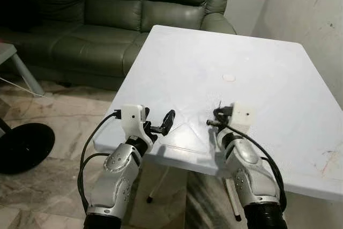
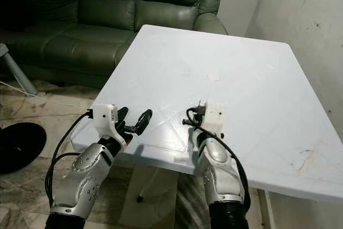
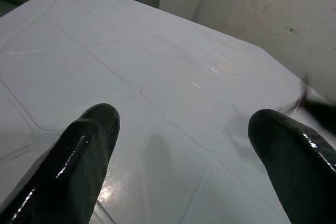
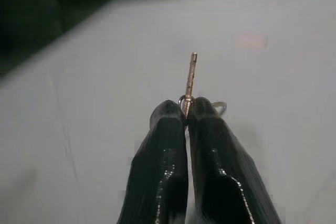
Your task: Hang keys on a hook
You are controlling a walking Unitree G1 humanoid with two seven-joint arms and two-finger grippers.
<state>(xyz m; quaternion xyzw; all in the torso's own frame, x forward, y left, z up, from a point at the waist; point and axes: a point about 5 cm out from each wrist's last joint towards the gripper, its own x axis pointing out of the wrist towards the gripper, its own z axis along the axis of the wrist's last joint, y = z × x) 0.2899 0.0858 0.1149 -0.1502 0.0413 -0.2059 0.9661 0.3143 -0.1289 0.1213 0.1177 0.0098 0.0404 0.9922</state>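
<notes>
Right gripper point(image 4: 186, 109): closed on the keys point(image 4: 191, 80). A thin metal shank sticks out past the fingertips, with a bit of ring beside the pinch.
Left gripper point(image 3: 181, 150): open wide, empty, hovering low over the tabletop point(image 1: 257, 79) near its front edge.
Keys, where: at the right gripper's tips, just above the white tabletop, roughly level w/ the left gripper and off to its right.
Hook: no hook to be made out in any view, so you'll likely need to turn or walk to find it first.
Step in hand (my read): carry the keys off the tabletop toward a hook.
Doing it well: the pinch looks narrow, on metal edge + ring, so keep the squeeze firm and lift slowly; avoid jerks that could let the keys swivel or slip. Keep the ring clear ahead of the tips, since that's the part to thread over the hook. Keep the left arm out of the way.
Head views give you: both arms, tabletop layout, the green sofa point(image 1: 134, 9) beyond it, wall at right, a small round mark point(image 1: 229, 77) ahead of the right gripper. Keys are barely a dark speck there.
Right wrist view gives you: the actual grip, shank and ring close up. Background is blurred.
Left wrist view gives you: the gap between its two fingers point(image 3: 79, 156), nothing in it.
</notes>
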